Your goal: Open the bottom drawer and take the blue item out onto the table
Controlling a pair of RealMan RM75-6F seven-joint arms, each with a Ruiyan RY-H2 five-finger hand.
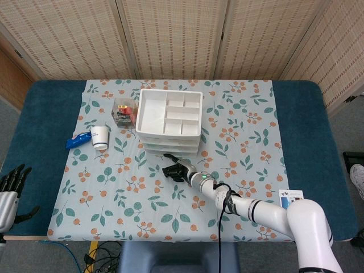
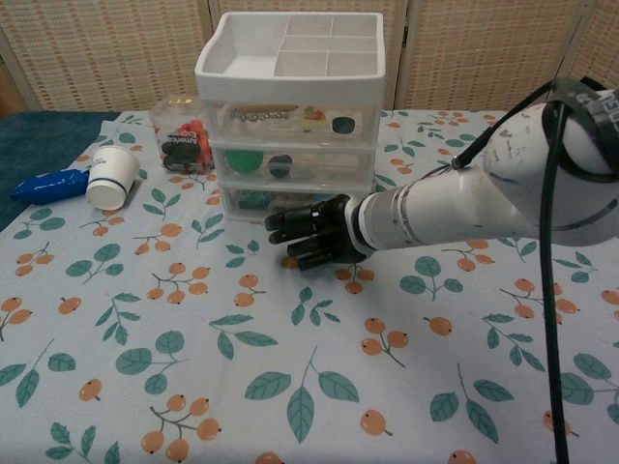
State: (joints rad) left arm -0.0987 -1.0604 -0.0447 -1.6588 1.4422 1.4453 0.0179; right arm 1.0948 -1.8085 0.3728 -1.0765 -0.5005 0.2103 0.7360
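The white three-drawer unit (image 1: 169,120) (image 2: 290,116) stands at the middle back of the cloth, with an open tray on top. Its bottom drawer (image 2: 253,203) is closed, and a blue-green item (image 2: 255,199) shows dimly through the clear front. My right hand (image 1: 176,170) (image 2: 310,234) hovers just in front of that drawer's right half. Its dark fingers (image 2: 282,221) stretch leftward, close to the drawer front, and hold nothing. Whether they touch the drawer is unclear. My left hand (image 1: 9,192) hangs at the table's near left edge, fingers spread and empty; only the head view shows it.
Left of the drawers a white paper cup (image 1: 100,137) (image 2: 111,177) lies beside a blue tube-like object (image 1: 78,139) (image 2: 46,185). A clear box of small items (image 1: 124,111) (image 2: 182,135) stands against the unit's left side. A small card (image 1: 291,200) lies at the near right.
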